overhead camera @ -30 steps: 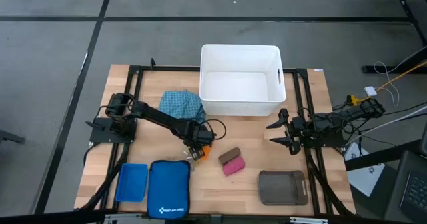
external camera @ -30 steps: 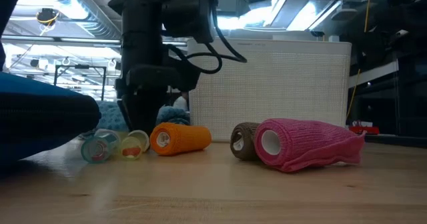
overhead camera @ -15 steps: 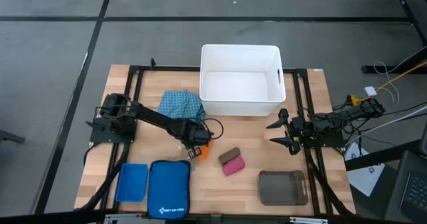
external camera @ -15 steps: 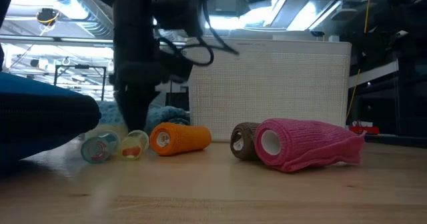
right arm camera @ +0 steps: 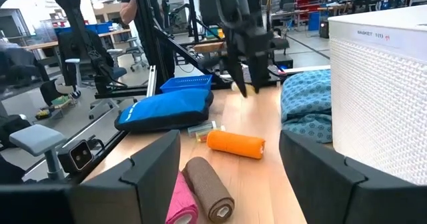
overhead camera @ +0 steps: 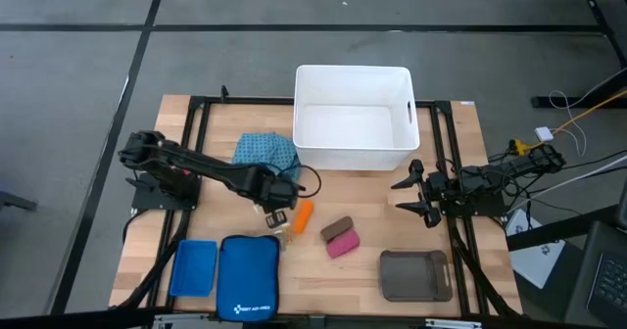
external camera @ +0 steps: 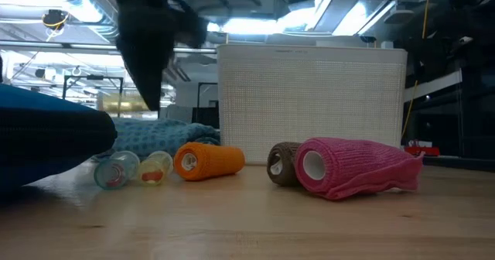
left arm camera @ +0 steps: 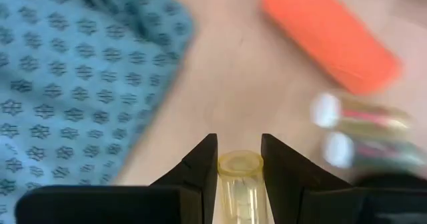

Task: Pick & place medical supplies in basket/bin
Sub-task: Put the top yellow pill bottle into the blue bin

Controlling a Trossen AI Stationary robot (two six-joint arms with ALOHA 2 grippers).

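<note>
The left gripper (left arm camera: 238,174) is clamped on a yellowish vial (left arm camera: 240,181) — held clear of the table (overhead camera: 460,143), just in front of the white tub (overhead camera: 353,118) and beside the teal patterned cloth bundle (overhead camera: 265,155). That bundle lies against the tub's left front corner. The orange cylinder (overhead camera: 304,214) rests on its side a little farther out from the tub, with two more vials (external camera: 134,169) lying just beside its end. The pink block (overhead camera: 343,243) and a brown roll (overhead camera: 336,227) touching it lie farther out still, in front of the tub's middle. The tub holds nothing. The right gripper (overhead camera: 415,194) waits off the tub's right front corner, its fingers spread wide — empty
</note>
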